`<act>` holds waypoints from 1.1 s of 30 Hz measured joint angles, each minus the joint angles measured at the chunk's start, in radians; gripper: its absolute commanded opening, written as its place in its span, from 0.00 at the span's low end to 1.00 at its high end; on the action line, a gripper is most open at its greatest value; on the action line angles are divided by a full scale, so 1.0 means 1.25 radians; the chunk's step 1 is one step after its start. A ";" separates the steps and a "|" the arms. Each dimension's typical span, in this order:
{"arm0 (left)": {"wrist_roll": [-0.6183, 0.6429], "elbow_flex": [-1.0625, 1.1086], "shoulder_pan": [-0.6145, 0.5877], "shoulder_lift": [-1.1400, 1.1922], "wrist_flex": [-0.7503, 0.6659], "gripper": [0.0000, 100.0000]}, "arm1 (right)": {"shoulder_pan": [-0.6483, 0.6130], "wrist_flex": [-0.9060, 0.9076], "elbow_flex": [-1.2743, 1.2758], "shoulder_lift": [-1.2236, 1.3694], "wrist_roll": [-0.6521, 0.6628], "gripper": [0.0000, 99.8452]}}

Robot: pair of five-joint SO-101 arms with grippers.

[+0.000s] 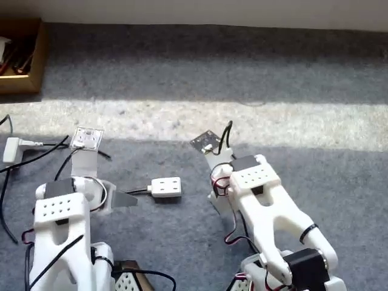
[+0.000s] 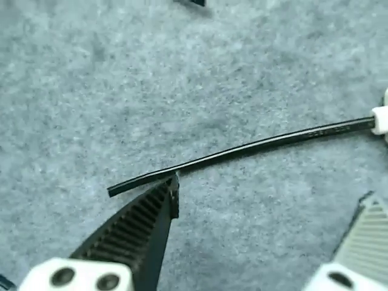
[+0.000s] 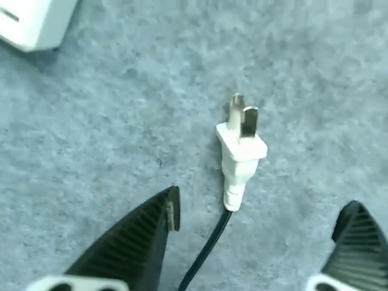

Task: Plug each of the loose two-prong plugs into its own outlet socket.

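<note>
A white outlet block [image 1: 165, 187] lies on the grey carpet between the two arms, and its black cord [image 2: 242, 150] runs toward the left arm. My left gripper [image 2: 273, 191] hangs open just above that cord, its dark finger [image 2: 148, 224] close beside it. In the high view the left gripper [image 1: 125, 197] points down at the carpet, left of the block. A white two-prong plug [image 3: 240, 145] lies flat on the carpet with its prongs pointing away from my right gripper [image 3: 264, 209]. That gripper is open, one finger on each side of the plug's cord. A corner of the outlet block [image 3: 30, 21] lies beyond.
A second white plug-like piece [image 1: 12, 150] with black cables [image 1: 36, 156] lies at the far left. A wooden box [image 1: 24, 57] stands at the back left. Open carpet [image 1: 242, 73] stretches behind the arms.
</note>
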 measured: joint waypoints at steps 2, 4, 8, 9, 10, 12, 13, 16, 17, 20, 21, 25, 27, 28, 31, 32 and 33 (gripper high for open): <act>0.012 0.022 -0.005 -0.028 -0.001 0.43 | 0.000 -0.049 0.036 0.002 0.000 0.25; 0.016 0.036 -0.005 -0.056 -0.001 0.43 | 0.000 -0.099 0.069 0.002 0.000 0.24; 0.017 0.071 0.017 -0.117 -0.001 0.43 | 0.037 -0.151 0.097 0.000 -0.001 0.24; 0.017 0.080 0.021 -0.134 -0.001 0.43 | 0.052 -0.156 0.097 0.000 -0.001 0.24; 0.017 0.088 0.026 -0.149 -0.001 0.43 | 0.065 -0.157 0.097 0.000 -0.001 0.24; 0.017 0.103 0.029 -0.179 -0.001 0.43 | 0.083 -0.161 0.097 0.000 -0.001 0.24; 0.017 0.110 0.029 -0.195 -0.001 0.43 | 0.087 -0.162 0.097 0.000 -0.001 0.24; 0.017 0.128 0.029 -0.236 0.000 0.43 | 0.091 -0.163 0.097 0.000 -0.001 0.24; 0.017 0.131 0.033 -0.247 0.000 0.43 | 0.093 -0.164 0.099 -0.002 -0.001 0.24; 0.017 0.135 0.042 -0.265 0.000 0.43 | 0.095 -0.164 0.102 -0.005 -0.001 0.23; 0.017 0.135 0.043 -0.268 0.000 0.43 | 0.095 -0.166 0.108 -0.007 -0.001 0.23; 0.017 0.135 0.044 -0.268 0.000 0.43 | 0.093 -0.174 0.136 -0.010 0.036 0.19; 0.017 0.135 0.044 -0.268 0.000 0.43 | 0.095 -0.174 0.141 -0.010 0.042 0.10; 0.017 0.135 0.044 -0.268 0.000 0.43 | 0.096 -0.171 0.141 -0.011 0.045 0.04; 0.017 0.141 0.044 -0.268 0.000 0.43 | 0.107 -0.126 0.119 -0.010 0.048 0.02; 0.017 0.145 0.044 -0.268 0.000 0.43 | 0.109 -0.107 0.110 0.000 0.048 0.01; 0.017 0.145 0.044 -0.268 0.000 0.43 | 0.110 -0.093 0.102 0.001 0.048 0.00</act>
